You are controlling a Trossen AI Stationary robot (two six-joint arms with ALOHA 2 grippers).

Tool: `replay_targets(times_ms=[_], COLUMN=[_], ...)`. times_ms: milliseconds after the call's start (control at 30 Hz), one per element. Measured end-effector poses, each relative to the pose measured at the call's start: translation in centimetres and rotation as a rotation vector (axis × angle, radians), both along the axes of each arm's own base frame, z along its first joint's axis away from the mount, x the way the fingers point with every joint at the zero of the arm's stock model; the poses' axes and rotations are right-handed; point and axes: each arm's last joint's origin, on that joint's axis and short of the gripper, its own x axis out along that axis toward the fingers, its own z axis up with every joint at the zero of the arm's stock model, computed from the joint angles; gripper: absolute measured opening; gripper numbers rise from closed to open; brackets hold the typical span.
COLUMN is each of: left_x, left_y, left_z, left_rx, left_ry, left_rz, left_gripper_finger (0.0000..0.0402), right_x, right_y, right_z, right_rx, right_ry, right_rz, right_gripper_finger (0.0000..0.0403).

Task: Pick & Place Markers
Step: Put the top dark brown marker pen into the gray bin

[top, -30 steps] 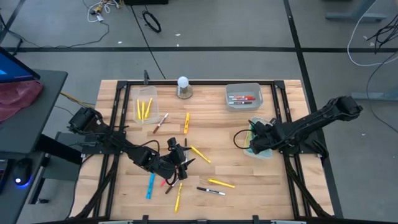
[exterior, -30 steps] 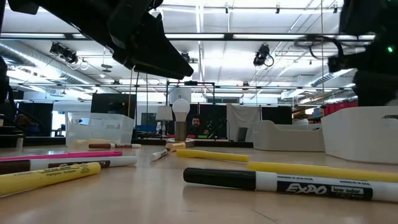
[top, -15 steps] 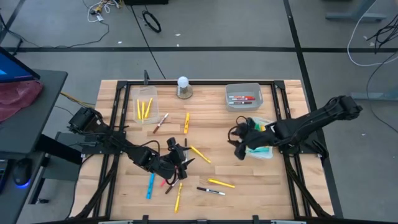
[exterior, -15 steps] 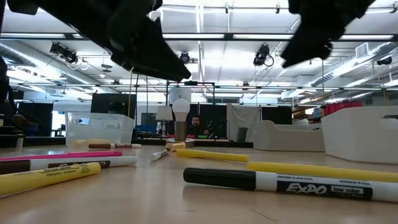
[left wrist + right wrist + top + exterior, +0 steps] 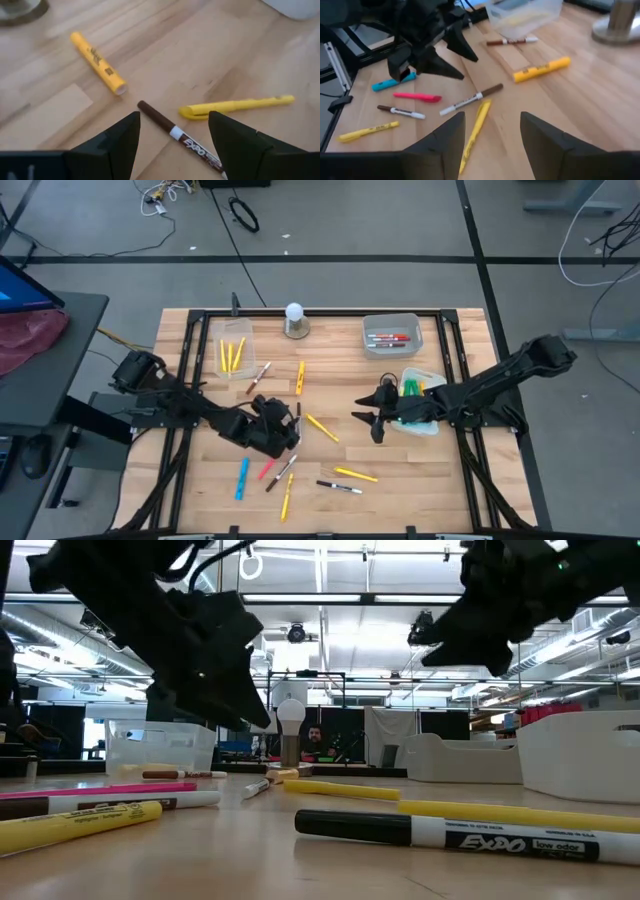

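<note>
Wooden table [image 5: 330, 375] strewn with markers [image 5: 322, 427], most around centre and toward 6 o'clock. Left gripper [image 5: 290, 423] hovers above brown marker [image 5: 176, 135], fingers spread, empty. Right gripper [image 5: 366, 418] at 3 o'clock of centre, beside white tray [image 5: 418, 426], fingers apart, empty. More markers in a clear bin at 11 and a grey bin at 1 o'clock.
</note>
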Motion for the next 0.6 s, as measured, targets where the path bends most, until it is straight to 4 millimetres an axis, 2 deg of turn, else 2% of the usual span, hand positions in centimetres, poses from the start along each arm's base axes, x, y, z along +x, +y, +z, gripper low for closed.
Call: replay_targets(times_ms=[167, 300, 600], left_x=[0.2, 0.8, 1.3], left_y=[0.8, 1.0, 1.3], left_z=[-0.3, -1.2, -3.4], left_rx=[-0.092, -0.112, -0.149], left_ry=[-0.029, -0.048, 0.012], left_rz=[0.052, 0.078, 0.084], left_gripper_finger=[0.0276, 0.0283, 0.0242], right_x=[-0.4, -0.4, -0.3], right_y=[0.1, 0.3, 0.3], right_z=[-1.0, -1.0, -0.7], right_rx=[0.043, 0.044, 0.045], right_ry=[0.025, 0.023, -0.009], right_rz=[-0.01, -0.001, 0.004], right_gripper_finger=[0.0192, 0.0192, 0.0192])
